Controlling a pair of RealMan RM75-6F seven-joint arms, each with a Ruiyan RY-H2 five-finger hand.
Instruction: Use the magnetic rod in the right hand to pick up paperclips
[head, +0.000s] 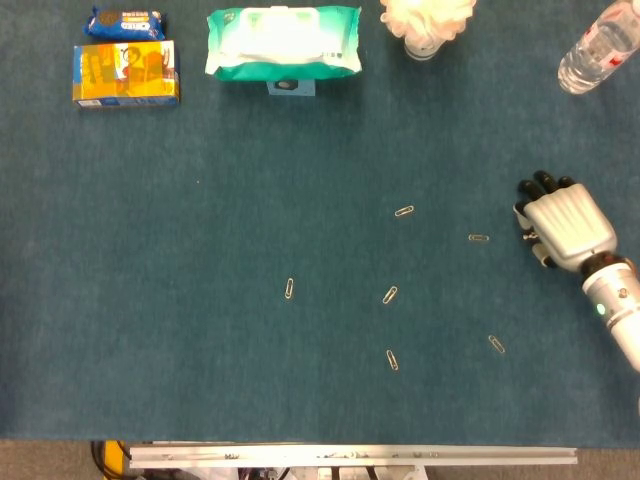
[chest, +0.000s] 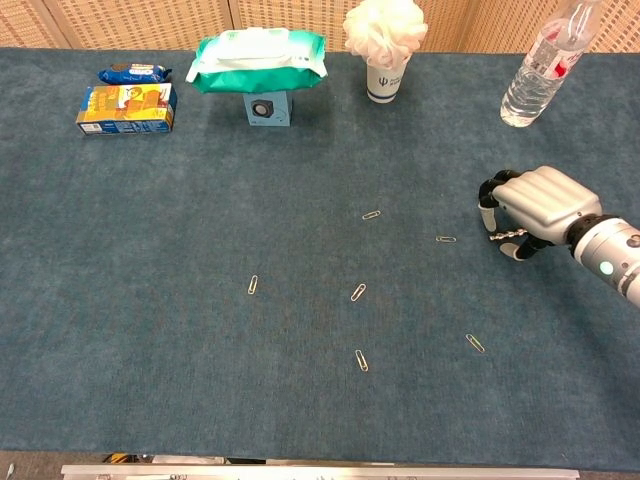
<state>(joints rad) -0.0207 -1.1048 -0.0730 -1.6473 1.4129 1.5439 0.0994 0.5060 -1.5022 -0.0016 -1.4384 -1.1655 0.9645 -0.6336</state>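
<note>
My right hand (head: 565, 228) (chest: 538, 205) hovers low at the table's right side, fingers curled around a short metal magnetic rod (chest: 505, 236) whose tip pokes out toward the left. The nearest paperclip (head: 479, 238) (chest: 445, 239) lies just left of the rod tip, apart from it. Other paperclips lie scattered on the blue cloth: one further up (head: 404, 211), one mid-table (head: 389, 295), one lower (head: 392, 359), one at the left (head: 289, 289) and one near my forearm (head: 496, 344). My left hand is not visible.
Along the far edge stand a yellow box (head: 125, 74) with a blue packet (head: 124, 20), a green wipes pack (head: 283, 40) on a small blue cube (chest: 268, 108), a cup with a white puff (chest: 384, 40) and a water bottle (chest: 540, 64).
</note>
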